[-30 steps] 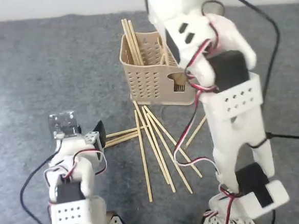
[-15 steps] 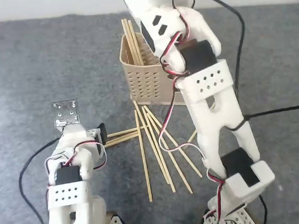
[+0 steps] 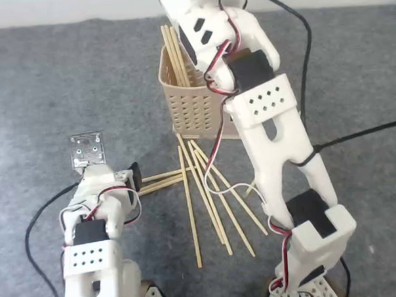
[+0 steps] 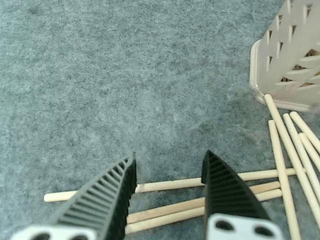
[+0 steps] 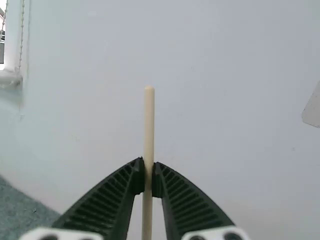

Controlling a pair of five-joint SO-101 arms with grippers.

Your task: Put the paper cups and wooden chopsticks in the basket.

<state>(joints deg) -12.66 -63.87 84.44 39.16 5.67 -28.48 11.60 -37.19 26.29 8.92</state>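
We see the left end effector [image 4: 170,159] low over the grey tabletop [image 4: 100,60], its jaws wide apart with nothing gripped between them; a few of the loose chopsticks [image 4: 200,192] lie flat on the tabletop under and just beyond its fingertips, roughly side by side; the corner of the beige basket [image 4: 292,60] stands farther off, with more sticks lying at its base. From the high view, the left arm [image 3: 94,224] sits at the near left; the loose chopsticks [image 3: 211,195] fan out across the tabletop [image 3: 57,83] in front of the basket [image 3: 195,104], several of them with their far ends at or touching its foot; the basket stands upright near the far middle, and the standing chopsticks [image 3: 172,48] lean inside it against one corner, poking above the rim. The right arm [image 3: 272,136] stretches from the near edge up and over the basket; the right end effector [image 5: 148,167] is closed tight on a single chopstick [image 5: 148,125], pinched between its fingertips, the stick's rounded end jutting past them against a pale wall.
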